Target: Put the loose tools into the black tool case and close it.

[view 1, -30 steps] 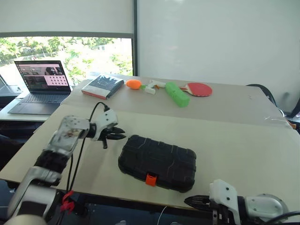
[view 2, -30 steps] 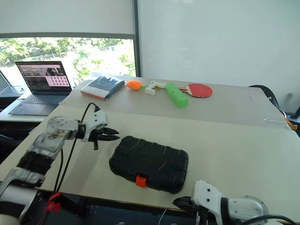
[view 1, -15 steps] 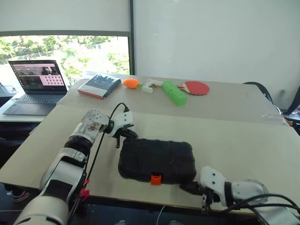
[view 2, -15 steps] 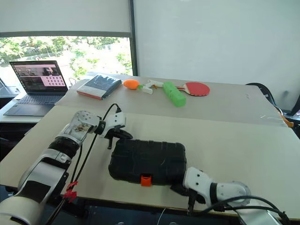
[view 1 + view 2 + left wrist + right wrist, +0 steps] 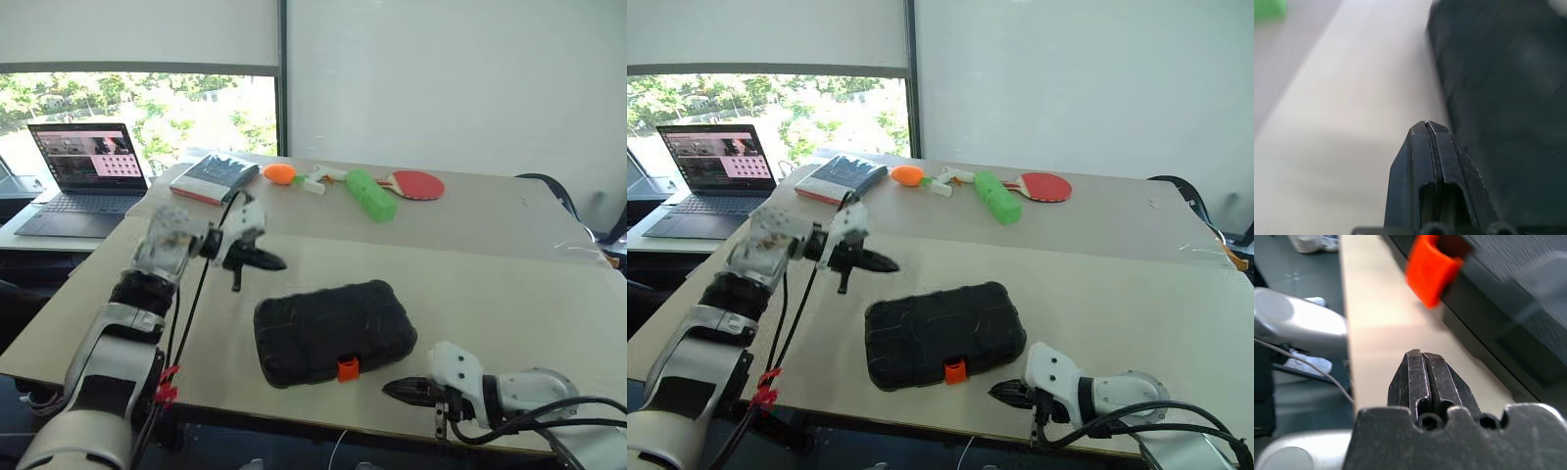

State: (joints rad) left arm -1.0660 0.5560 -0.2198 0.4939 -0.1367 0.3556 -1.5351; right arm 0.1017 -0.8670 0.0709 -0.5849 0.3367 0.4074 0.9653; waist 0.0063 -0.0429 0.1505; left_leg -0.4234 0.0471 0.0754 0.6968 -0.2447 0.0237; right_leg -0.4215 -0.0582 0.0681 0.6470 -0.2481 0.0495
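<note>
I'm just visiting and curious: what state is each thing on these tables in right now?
Tool case: closed, flat on the table.
Orange latch: at the case's front edge.
Laptop: open, screen lit.
Book: closed.
Left gripper: shut, empty.
Right gripper: shut, empty.

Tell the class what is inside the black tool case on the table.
Nothing inside can be seen: the black tool case lies shut on the table, its orange latch facing the near edge. Whether tools are inside stays hidden by the lid.

Tool case (image 5: 333,331) on table (image 5: 509,284), laptop (image 5: 83,168) far left.
</note>
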